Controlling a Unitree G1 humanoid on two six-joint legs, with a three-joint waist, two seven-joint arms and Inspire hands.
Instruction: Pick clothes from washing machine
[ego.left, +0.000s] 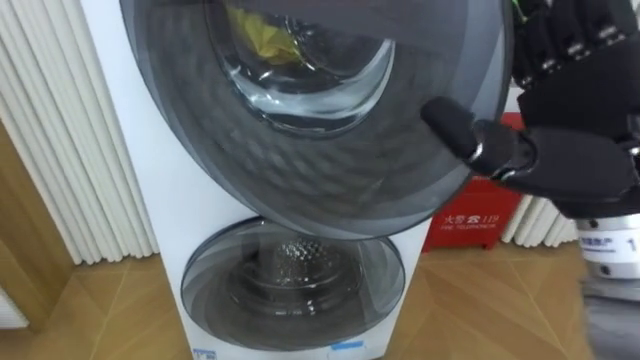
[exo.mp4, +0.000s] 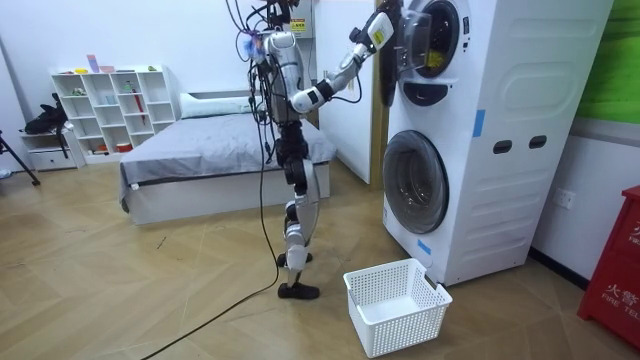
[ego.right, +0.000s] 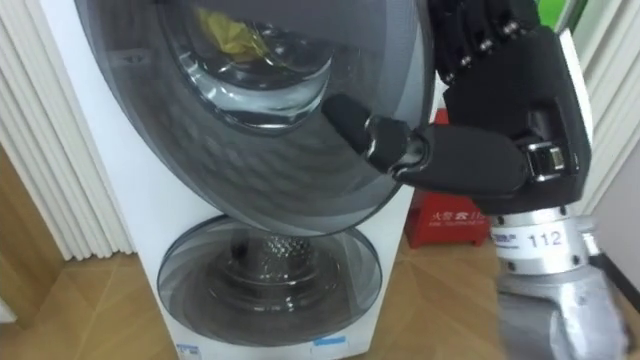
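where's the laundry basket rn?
Room view: the white basket sits on the wood floor in front of the lower washer door, just to the room view's right of the robot's feet.

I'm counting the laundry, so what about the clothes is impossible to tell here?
Yellow cloth: eye views, cut off by the top edge and warped by the upper door's glass; garment type and count unclear.
Lower drum's contents: eye views, behind the lower door's dark glass.
Upper drum's inside: room view, too small.
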